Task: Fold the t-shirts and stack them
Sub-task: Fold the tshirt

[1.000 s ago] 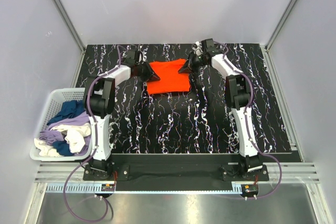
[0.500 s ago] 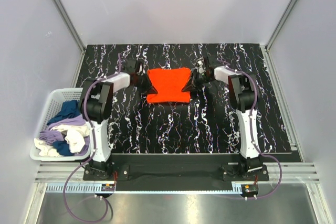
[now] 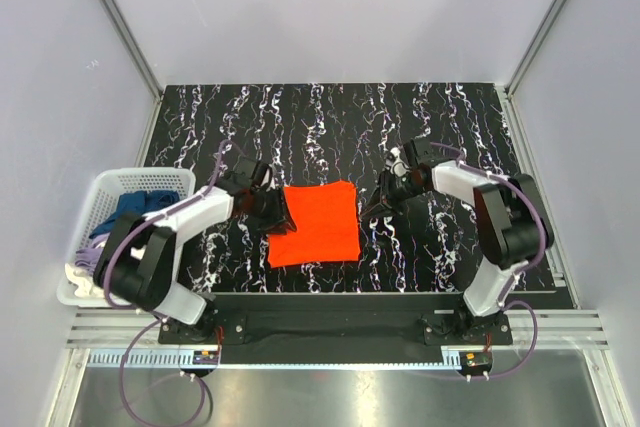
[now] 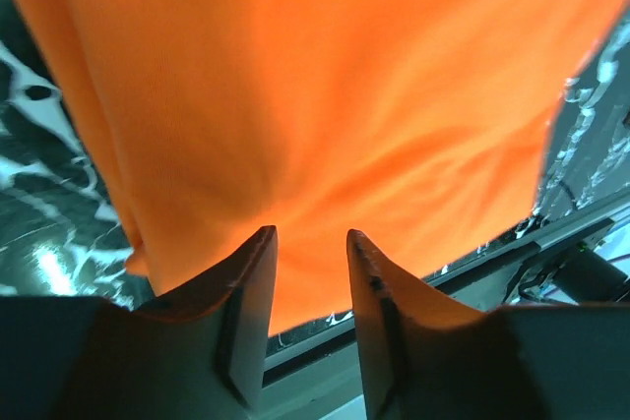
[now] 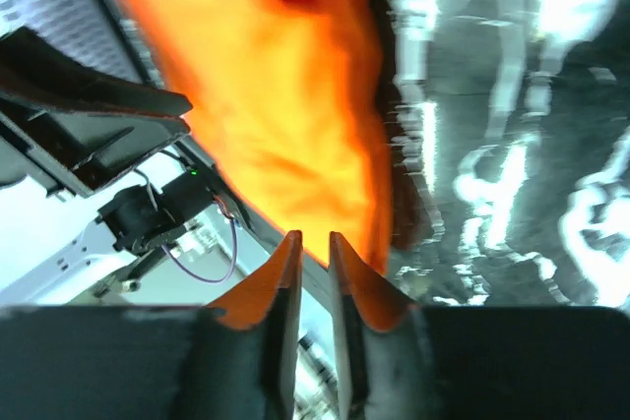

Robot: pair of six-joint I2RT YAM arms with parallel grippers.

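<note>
An orange t-shirt (image 3: 315, 224), folded to a rough square, lies flat on the black marbled table (image 3: 450, 127), low in the centre of the overhead frame and close to the table's bottom edge. The left gripper (image 3: 276, 210) sits at the shirt's left edge and the right gripper (image 3: 376, 203) at its right edge, one on either side of the cloth.

In the left wrist view the orange fabric fills the upper frame and its creases run down to the fingertips, whose jaws stand only narrowly apart and are opening, with no cloth between them. In the right wrist view the jaws are almost together, with no cloth between their tips, so they too have let go of the shirt's edge.

Judging by this, the step in hand is placing one folded shirt at the spot where the stack will stand. The next move likely calls for both grippers to move to the shirt's far edge without snagging the fabric.

At the left edge of the overhead frame a white basket (image 3: 100, 187) holds a heap of unfolded clothes (image 3: 130, 247) in blue, lilac and cream, well apart from the shirt. By that pile, most of the task appears to remain.
</note>
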